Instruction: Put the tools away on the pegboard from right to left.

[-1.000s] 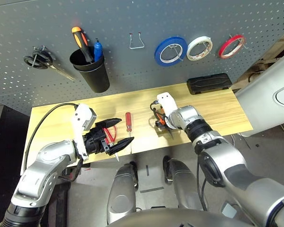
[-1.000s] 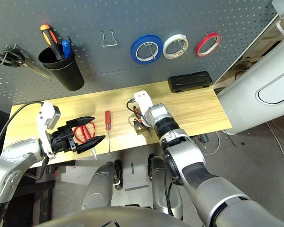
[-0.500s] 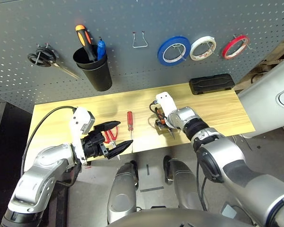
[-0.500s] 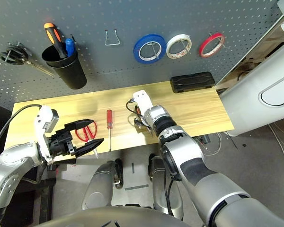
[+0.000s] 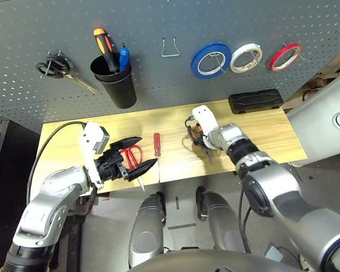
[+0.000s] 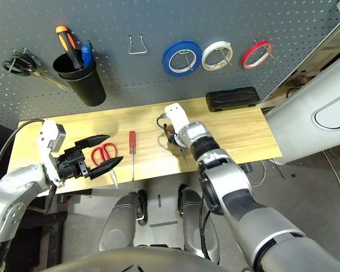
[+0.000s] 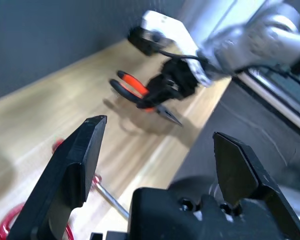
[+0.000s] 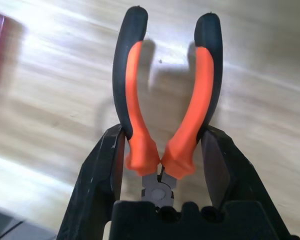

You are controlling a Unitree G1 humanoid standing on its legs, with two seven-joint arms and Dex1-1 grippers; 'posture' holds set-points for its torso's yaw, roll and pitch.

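Observation:
The orange-handled pliers [image 8: 134, 75] lie between the fingers of my right gripper [image 8: 162, 132], which is shut on both handles near the pivot. The pliers sit low over the middle of the wooden table [image 5: 255, 133], nose pointing toward its front edge, as the left wrist view shows [image 7: 135, 86]. My left gripper [image 5: 148, 150] is open and hovers over the red-handled scissors [image 5: 134, 154] at the table's front left. The slim red-handled screwdriver [image 5: 156, 144] lies just right of them. The thin red tape ring [image 5: 285, 56] hangs at the right end of the pegboard [image 5: 243, 22].
On the pegboard are black scissors [image 5: 54, 65], a black cup [image 5: 114, 88] with an orange-and-black screwdriver, an empty metal hook [image 5: 170, 48], a blue tape roll [image 5: 211, 60] and a white one [image 5: 245, 58]. A black case [image 5: 255, 101] lies at the table's back right.
My right gripper has closed on the pliers' handles. The left gripper stays open over the scissors. The head camera has shifted slightly.

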